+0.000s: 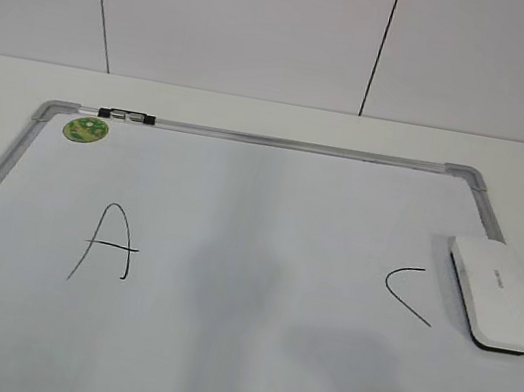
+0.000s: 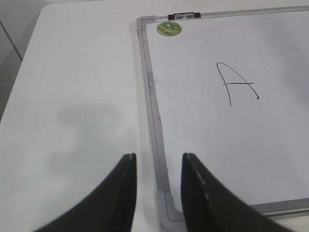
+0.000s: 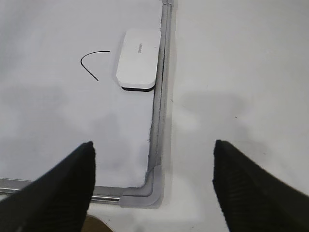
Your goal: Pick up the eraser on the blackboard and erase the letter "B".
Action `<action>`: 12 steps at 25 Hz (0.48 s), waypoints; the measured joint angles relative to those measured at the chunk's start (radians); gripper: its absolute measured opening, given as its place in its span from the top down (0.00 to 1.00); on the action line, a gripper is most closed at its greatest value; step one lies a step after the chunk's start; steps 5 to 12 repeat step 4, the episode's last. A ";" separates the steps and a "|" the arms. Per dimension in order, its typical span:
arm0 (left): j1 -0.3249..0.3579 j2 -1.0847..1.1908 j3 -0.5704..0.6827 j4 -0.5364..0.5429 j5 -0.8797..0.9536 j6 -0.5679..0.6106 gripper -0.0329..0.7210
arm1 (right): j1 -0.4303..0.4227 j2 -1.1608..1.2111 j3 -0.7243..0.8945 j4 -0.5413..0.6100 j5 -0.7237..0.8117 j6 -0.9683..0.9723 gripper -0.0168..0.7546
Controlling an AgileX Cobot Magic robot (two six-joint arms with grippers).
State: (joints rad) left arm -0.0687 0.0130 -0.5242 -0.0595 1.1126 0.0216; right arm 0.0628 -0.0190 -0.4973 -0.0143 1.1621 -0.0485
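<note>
A: What lies on the blackboard besides the eraser?

B: In the exterior view, a green round sticker at about ten o'clock, a small black-and-silver clip on the far frame rail just beside it, a black "A" at nine o'clock and an open curved "C" at three o'clock. The eraser sits flat just right of the "C", against the right frame rail. Between "A" and "C" the surface is bare; I see no letter "B" in any view.

A: Anything over the eraser?

B: Nothing on or against it except the frame. Only soft shadows fall on the board.

A: What do the wrist cameras add?

B: The arms, which the exterior view lacks. The left wrist view shows the board's near left corner cap, the sticker and the "A", not the eraser. The right wrist view shows the eraser at twelve o'clock, the "C" and the near right corner cap.

A: The fingers?

B: The left gripper has its fingers moderately apart, straddling the left frame rail, holding nothing. The right gripper is spread wide, empty, well short of the eraser, over the corner.
</note>
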 joint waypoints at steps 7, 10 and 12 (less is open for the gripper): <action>0.000 0.000 0.000 0.000 0.000 0.000 0.64 | 0.000 0.000 0.000 0.000 0.000 0.000 0.22; 0.000 0.000 0.000 0.000 0.000 0.000 0.64 | 0.000 0.000 0.000 0.000 0.000 0.000 0.22; 0.000 0.000 0.000 0.000 0.000 0.000 0.64 | 0.000 0.000 0.000 0.000 0.000 0.000 0.22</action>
